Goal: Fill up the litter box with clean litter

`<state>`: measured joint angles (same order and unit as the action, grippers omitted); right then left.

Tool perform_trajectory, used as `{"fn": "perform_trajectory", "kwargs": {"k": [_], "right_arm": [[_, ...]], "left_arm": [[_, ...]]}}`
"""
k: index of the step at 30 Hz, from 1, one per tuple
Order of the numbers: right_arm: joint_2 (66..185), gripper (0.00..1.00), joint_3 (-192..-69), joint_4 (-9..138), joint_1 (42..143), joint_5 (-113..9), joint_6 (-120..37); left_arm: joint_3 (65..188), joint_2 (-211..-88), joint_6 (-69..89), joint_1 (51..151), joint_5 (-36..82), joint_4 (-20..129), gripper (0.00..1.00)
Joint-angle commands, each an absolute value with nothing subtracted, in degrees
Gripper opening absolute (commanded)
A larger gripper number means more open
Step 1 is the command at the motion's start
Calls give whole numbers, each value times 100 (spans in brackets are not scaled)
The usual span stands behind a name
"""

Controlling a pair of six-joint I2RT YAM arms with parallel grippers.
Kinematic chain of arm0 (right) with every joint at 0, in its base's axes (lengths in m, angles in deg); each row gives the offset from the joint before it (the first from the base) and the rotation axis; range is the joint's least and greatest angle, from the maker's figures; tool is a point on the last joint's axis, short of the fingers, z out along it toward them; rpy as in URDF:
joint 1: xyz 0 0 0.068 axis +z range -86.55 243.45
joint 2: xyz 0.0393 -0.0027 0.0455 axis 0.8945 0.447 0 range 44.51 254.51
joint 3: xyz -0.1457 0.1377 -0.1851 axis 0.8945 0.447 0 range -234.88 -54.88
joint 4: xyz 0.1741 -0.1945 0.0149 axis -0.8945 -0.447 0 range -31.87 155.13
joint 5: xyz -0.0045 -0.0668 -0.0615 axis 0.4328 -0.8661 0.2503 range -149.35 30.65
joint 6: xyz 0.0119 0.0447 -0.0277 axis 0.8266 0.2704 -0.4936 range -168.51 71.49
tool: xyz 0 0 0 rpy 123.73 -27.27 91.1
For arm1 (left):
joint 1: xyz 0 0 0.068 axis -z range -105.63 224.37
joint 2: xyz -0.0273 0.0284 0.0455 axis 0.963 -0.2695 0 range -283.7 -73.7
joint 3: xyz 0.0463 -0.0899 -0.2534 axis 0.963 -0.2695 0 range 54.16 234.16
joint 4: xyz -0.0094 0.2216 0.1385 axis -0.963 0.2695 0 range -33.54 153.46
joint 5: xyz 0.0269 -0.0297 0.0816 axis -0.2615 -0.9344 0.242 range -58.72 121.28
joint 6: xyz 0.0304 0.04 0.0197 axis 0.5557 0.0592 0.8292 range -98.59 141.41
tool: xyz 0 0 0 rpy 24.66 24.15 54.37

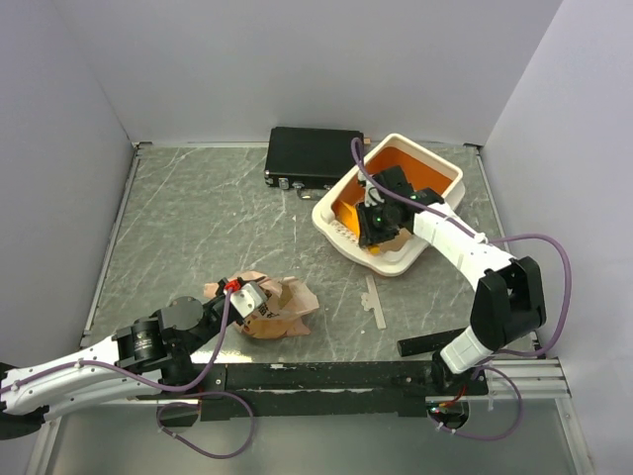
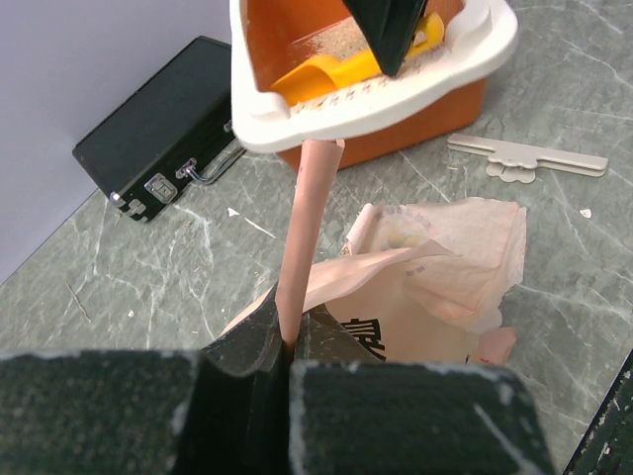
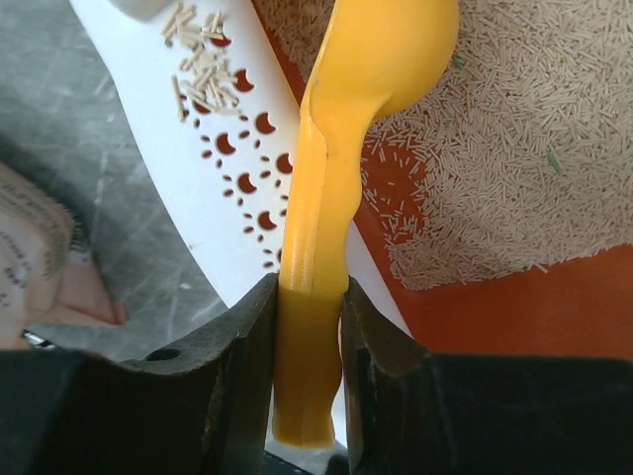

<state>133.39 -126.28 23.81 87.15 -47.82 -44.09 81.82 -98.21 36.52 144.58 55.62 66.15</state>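
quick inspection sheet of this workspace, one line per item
surface: grey veined table
job's things: litter box far right, orange floor partly bare; clean litter covers part, some grains on the grille
clutter: crumpled paper bag near the left arm; black case at far edge; flat beige strip by the box
pincers: left pincer shut on the paper bag's flap; right pincer shut on yellow scoop handle
cables: purple cables along both arms
surroundings: plain pale walls

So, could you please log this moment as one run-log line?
left claw: shut on paper bag | right claw: shut on scoop, inside litter box | clean litter: partly covers floor
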Motion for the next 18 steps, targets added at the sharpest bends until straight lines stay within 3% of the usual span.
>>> {"fn": "perform_trajectory", "kwargs": {"k": [1,14,18], "right_arm": [[13354,0,-12660,2356,9323,-3720,-4043],[12320,0,-12625,1679,9307,-6247,-3876],[11790,0,-12396,1812,9307,-6287,-3937]], "left_arm": [[8439,-9743,3468,14494,5527,6384,1],[8448,-9778,3485,14485,5589,6367,1],[8396,-9787,3529,14494,5492,6296,1]]}}
